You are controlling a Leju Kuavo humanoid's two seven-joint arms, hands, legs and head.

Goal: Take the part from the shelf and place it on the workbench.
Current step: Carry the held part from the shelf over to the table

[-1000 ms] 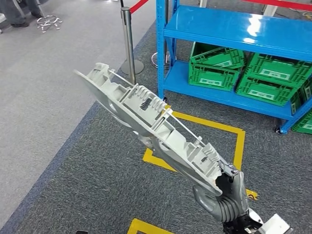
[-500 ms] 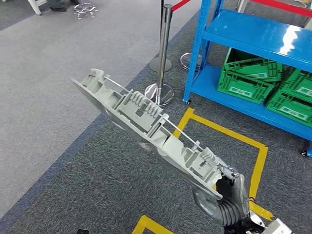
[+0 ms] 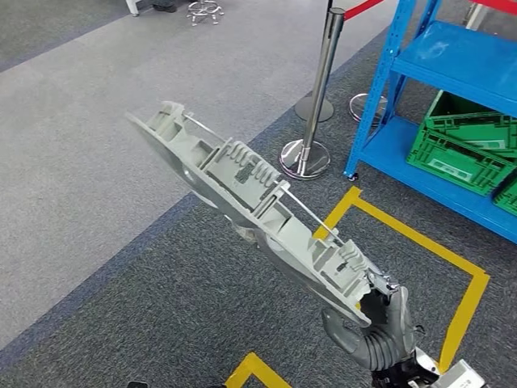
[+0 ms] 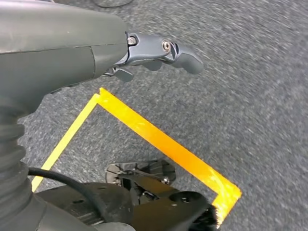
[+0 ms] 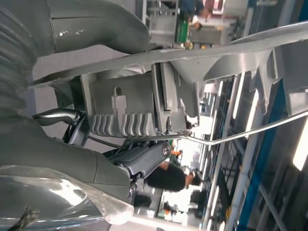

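A long grey ribbed plastic part [image 3: 250,194] with a thin metal rod along it slants up to the left above the carpet. My right hand [image 3: 379,323] grips its near end at the lower right of the head view. Up close in the right wrist view, the part [image 5: 145,106] lies clamped between the thumb and the darker fingers [image 5: 141,159]. My left hand [image 4: 160,50] hangs over the carpet, its fingers stretched out and holding nothing. The blue shelf [image 3: 463,61] stands at the upper right.
Green crates [image 3: 469,145] sit on the shelf's lower level. A steel barrier post [image 3: 314,105] with a red rope stands left of the shelf. Yellow floor tape [image 3: 463,283] marks a box on the dark carpet; lighter grey floor [image 3: 79,137] spreads to the left.
The whole view has swung left: shelf, crates and post have slid toward the right. The part stays gripped in my right hand at the same slant.
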